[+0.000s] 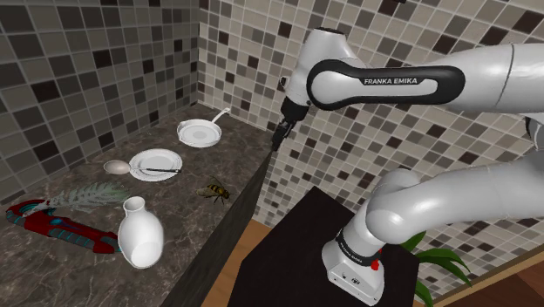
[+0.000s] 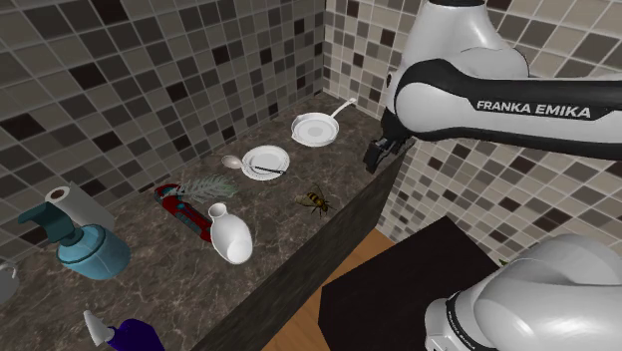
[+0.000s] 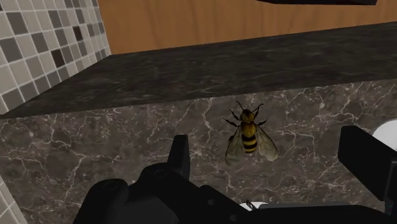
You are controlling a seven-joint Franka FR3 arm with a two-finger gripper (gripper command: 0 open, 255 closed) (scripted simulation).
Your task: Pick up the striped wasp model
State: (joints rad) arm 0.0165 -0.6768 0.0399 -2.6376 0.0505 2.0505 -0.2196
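claw (image 3: 270,147) spread, well apart from striped wasp model (image 3: 250,135), one finger partly cropped

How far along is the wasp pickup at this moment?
Done: only the approach. The striped wasp model lies on the countertop near its front edge, not lifted. In hand: the gripper hangs open above the counter, touching nothing, with the wasp ahead of its fingers. Left: descend, close on the wasp, lift.
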